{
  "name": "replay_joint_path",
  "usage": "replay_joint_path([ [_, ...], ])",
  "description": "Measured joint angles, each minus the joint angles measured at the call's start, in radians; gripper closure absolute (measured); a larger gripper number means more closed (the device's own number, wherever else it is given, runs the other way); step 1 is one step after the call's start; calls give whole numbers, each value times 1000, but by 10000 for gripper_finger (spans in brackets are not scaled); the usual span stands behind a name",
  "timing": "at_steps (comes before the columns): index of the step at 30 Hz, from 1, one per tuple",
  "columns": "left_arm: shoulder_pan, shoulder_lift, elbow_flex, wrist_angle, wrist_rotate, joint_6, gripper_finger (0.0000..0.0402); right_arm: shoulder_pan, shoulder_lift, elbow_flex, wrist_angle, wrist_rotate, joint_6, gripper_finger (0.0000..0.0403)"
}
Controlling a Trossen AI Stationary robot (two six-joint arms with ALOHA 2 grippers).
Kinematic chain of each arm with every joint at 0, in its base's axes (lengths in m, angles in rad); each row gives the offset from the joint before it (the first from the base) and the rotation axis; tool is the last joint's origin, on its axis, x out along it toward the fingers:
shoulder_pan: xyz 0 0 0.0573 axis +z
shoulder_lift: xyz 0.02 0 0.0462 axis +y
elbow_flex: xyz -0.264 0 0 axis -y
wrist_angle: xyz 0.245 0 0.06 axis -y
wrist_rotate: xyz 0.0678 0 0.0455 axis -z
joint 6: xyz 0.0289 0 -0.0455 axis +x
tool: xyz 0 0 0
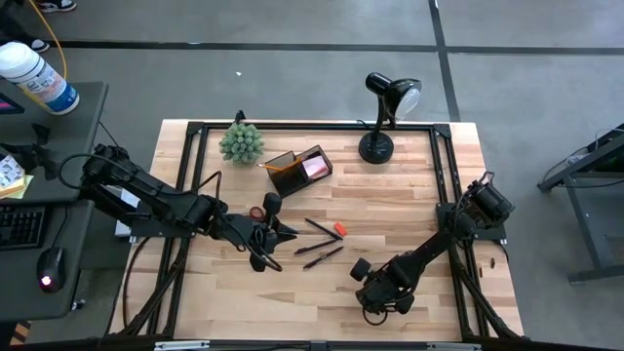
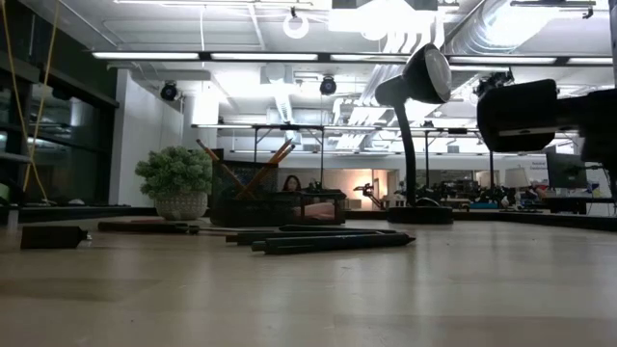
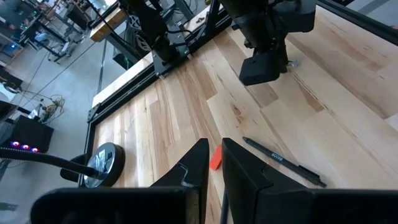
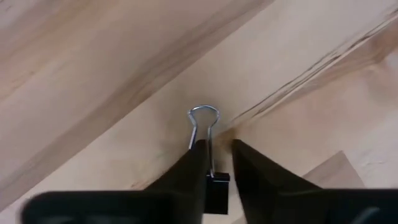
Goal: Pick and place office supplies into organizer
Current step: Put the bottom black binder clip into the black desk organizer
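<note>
Tiny black clip (image 4: 210,155) lying flat on the counter (image 1: 409,185) toward the front right corner, wire loop pointing away from the wrist, black body tucked between the fingers. Straddled by the right gripper (image 4: 219,144), fingers narrow, one pad (image 4: 198,163) against the wire; cannot tell whether truly pinched.

Likely trouble from here: closing on the thin wire rather than on the body, so the clip pivots or squirts out sideways. Lifting before the pinch is firm would leave it on the wood. Pressing too low could scrape the fingertips on the counter.

Well apart from the organizer (image 1: 302,168), which stands near the back edge left of centre, so a long carry with a weak hold risks a drop on the way. Small compartments, already holding pencils and a pink pad, so a release slightly off could bounce the clip out.

Between the two, black pens (image 1: 322,255) and a red eraser (image 1: 339,230) mid-counter, easily swept by a low pass. Just beside them the left gripper (image 1: 278,232), fingers close together with nothing seen between, near enough for the arms to crowd.
</note>
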Motion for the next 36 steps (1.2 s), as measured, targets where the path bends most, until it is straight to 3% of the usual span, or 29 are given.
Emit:
replay_joint_path([
  [4, 0, 0, 0, 0, 0, 0, 367, -1, 1, 0, 0, -20, -1, 393],
  [14, 0, 0, 0, 0, 0, 0, 367, -26, -3, 1, -28, -12, -20, 401],
  [23, 0, 0, 0, -19, 1, 0, 367, -127, -82, -1, -73, 115, -73, 402],
  [30, -1, 0, 0, -23, 158, -2, 367, -280, -137, -1, -1, 264, -121, 402],
  [36, -1, 0, 0, -76, 307, -30, 367, -426, -143, -1, 236, 351, -216, 403],
])
